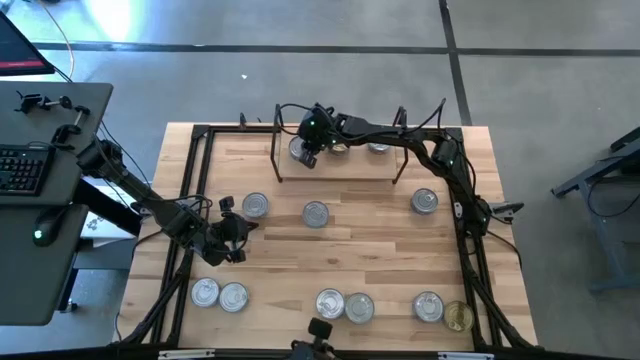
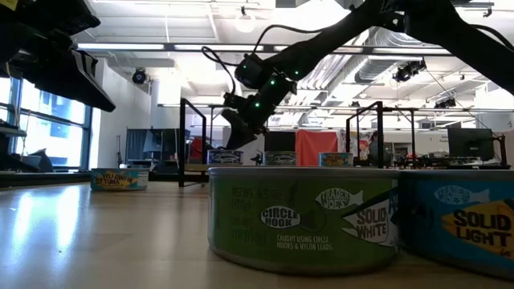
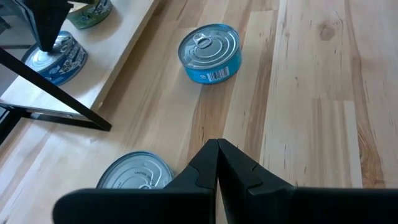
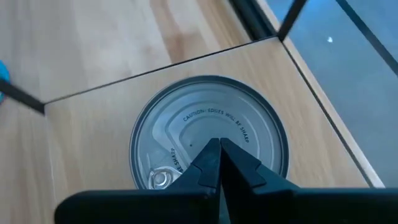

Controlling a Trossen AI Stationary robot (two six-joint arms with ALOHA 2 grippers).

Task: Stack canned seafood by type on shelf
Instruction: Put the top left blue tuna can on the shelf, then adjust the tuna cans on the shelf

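Light-wood table (image 1: 340,240) with black frame edging fills the centre of the high view. The low light-wood shelf (image 1: 340,165) with thin black wire uprights sits at its upper middle, close to the far edge.

Short round metal tins are scattered: a silver-lidded tin (image 1: 315,213) mid-table, another (image 1: 424,201) at right, one (image 1: 255,205) at left-centre, a pair (image 1: 219,294) lower left, a pair (image 1: 345,305) bottom centre, and a silver one (image 1: 427,306) beside a gold-lidded tin (image 1: 458,318) lower right. The middle band of the table has open wood between tins.

Right hand (image 1: 306,155) is over the shelf's left end, fingers together (tips meet in the right wrist view), directly above a silver-lidded tin (image 4: 208,146) standing near the shelf's corner. Contact with the lid can't be told. The right arm reaches from the right edge across the shelf's back.

Left hand (image 1: 236,240) is at left-centre of the table, fingers pressed together, holding nothing. It hangs just past the silver tin (image 3: 134,171), and a blue-sided tin (image 3: 209,53) lies farther ahead.
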